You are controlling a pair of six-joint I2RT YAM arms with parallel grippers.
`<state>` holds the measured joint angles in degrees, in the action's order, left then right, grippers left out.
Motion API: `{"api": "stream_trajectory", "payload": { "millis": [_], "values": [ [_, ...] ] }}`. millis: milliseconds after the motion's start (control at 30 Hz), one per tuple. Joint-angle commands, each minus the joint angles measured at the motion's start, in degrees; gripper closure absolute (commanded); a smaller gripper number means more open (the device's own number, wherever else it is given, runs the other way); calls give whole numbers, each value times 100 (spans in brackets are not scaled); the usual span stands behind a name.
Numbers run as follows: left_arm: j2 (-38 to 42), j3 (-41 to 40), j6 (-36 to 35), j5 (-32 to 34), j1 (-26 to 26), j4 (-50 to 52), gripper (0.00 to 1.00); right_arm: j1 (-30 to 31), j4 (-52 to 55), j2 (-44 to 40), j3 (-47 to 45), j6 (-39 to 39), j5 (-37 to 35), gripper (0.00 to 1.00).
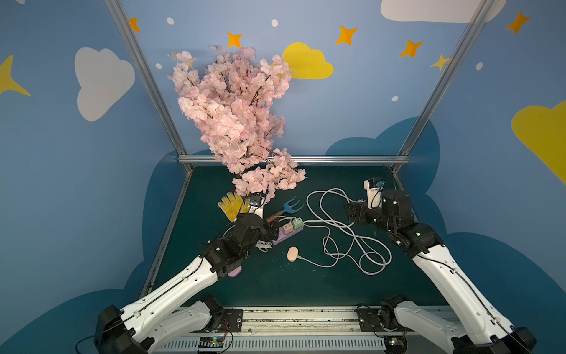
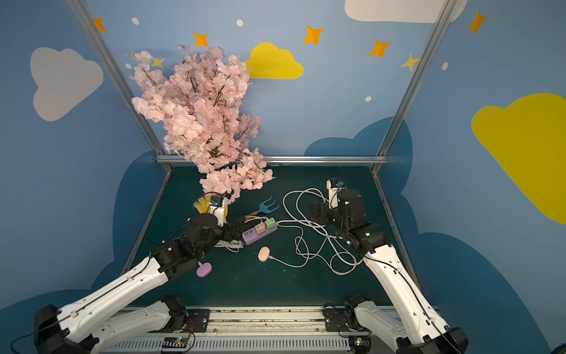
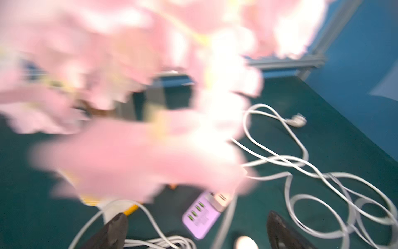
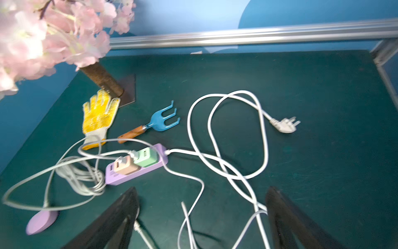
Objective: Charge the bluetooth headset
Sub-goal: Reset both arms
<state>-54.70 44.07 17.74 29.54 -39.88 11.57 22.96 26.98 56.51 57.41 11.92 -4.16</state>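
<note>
Low over the green mat (image 1: 275, 285), the left gripper (image 3: 197, 215) has its two dark fingers (image 3: 112, 228) spread wide and holds nothing. In both top views it sits at the near end of the purple power strip (image 2: 251, 236); whether it touches the strip cannot be told. Farther right, the right gripper (image 4: 201, 189) is likewise spread wide and empty, and the strip's thick white cord (image 4: 188, 125) runs over the mat beneath the gap.

The headset's peach charging case (image 1: 292, 254) is a small, smooth oval lying flat, with a thin charging cable (image 1: 318, 264) plugged into its right side. It lies just beside the strip on the robot's side, near the left gripper but apart from it, and well apart from the right gripper.

A second, purple case (image 2: 204, 269) lies close beside the left forearm, also with a cable attached. A peach adapter (image 4: 125, 166) and a green adapter (image 4: 145, 157) stand on the strip. The cord loops across the mat and ends in a loose plug (image 4: 285, 126).
</note>
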Motion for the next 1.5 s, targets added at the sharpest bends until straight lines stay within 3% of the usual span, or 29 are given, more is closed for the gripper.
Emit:
{"api": "stream_trajectory", "payload": {
  "millis": [0, 100, 200, 267, 400, 600, 733, 867, 933, 1067, 1167, 1233, 1267, 1333, 1400, 1467],
  "values": [
    [103, -313, -513, 1067, 722, -644, 0, -42, -676, -7, -418, -950, -1015, 8],
    [96, -516, -887, 1478, 1346, -691, 0, -39, -1323, 34, -1070, -1693, -1463, 8],
    [80, -922, -795, 1253, 2167, -989, 0, -68, -1965, 200, -1751, -2001, -1978, 7],
    [11, -1324, -644, 959, 2652, -1379, 0, -158, -2225, 404, -2092, -1784, -2202, 8],
    [-489, -2077, -145, 559, 3277, -2499, 0, -506, -2930, 795, -2520, -1235, -1896, 8],
    [-1870, -2136, -827, 202, 3328, -3892, 0, -964, -3601, 1293, -2739, -900, -1932, 8],
    [-2292, -1981, -1271, 25, 3324, -4391, 0, -1307, -3727, 1653, -2752, -642, -1731, 8],
    [-2797, -1911, -1596, -208, 3368, -5081, 0, -1585, -3695, 2090, -2391, -883, -1140, 8],
    [-3270, -2086, -1760, -404, 3385, -6054, 0, -1754, -3767, 2300, -2242, -926, -905, 8],
    [-3043, -2044, -1590, -662, 3512, -5577, 0, -2042, -4235, 2564, -2156, -1071, -360, 8],
    [-3218, -2314, -1679, -1288, 3626, -6115, 0, -2271, -4792, 2979, -2114, -789, 106, 8],
    [-3718, -2637, -1838, -1307, 3623, -7512, 0, -2246, -4712, 3019, -2064, -1163, 545, 8],
    [-3579, -2646, -1784, -1353, 3605, -7233, 0, -2209, -4513, 2895, -2052, -1295, 606, 8],
    [-3285, -2399, -1746, -1417, 3618, -6265, 0, -2222, -5412, 2664, -2701, -1377, 733, 8],
    [-3442, -2264, -1703, -1416, 3655, -6311, 0, -2235, -7636, 2929, -3651, -1113, 526, 8],
    [-3364, -2269, -1713, -1417, 3655, -6171, 0, -2225, -8510, 3300, -3819, -1125, 396, 8]
  ]
}}
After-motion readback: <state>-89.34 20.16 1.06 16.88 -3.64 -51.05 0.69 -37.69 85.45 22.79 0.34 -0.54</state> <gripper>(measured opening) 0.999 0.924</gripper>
